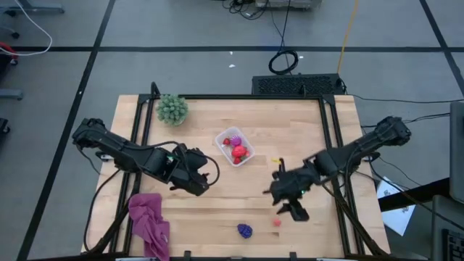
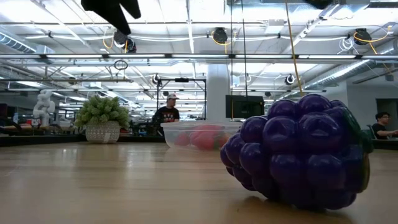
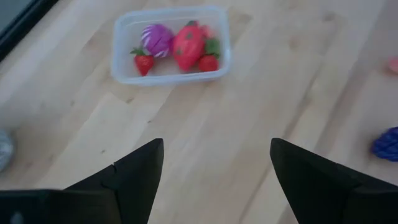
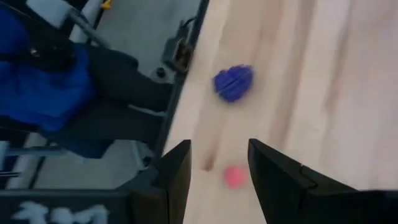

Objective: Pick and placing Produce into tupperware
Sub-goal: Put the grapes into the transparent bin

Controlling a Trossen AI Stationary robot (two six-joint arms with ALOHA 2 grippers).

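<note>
The right gripper, fingers slightly apart and empty, hovers over a small pink fruit. At ten o'clock sits the tub; left gripper open.

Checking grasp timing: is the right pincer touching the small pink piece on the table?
Apart. In the right wrist view the small pink piece lies on bare wood between and beyond the right pincer, clear of either finger; nothing is held.

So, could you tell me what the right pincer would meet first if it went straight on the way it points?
Probably the small pink piece, which lies just ahead between the right pincer's open fingers; depth is unclear.
</note>
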